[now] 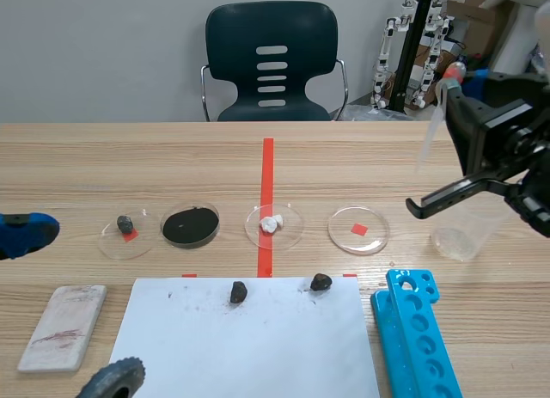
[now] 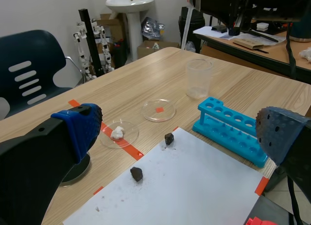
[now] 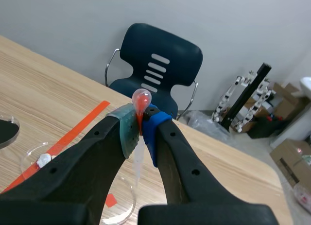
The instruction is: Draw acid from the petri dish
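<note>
The right pincer [image 3: 142,129], raised right of the clear dish [image 1: 358,230], is closed just under the red bulb [image 3: 141,97] of a pipette [image 3: 138,159] that looks light, soft and easily crushed; the left pincer [image 2: 180,131] gapes empty.

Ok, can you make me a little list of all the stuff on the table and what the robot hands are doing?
right gripper: raised well above the table, shut on a pipette with a red bulb
left gripper: open, holding nothing
petri dishes: four in a row; they hold a dark stone, black material, a white lump, and one looks empty
beaker: clear, upright
paper: two dark rocks
test tube rack: blue, no tubes
</note>
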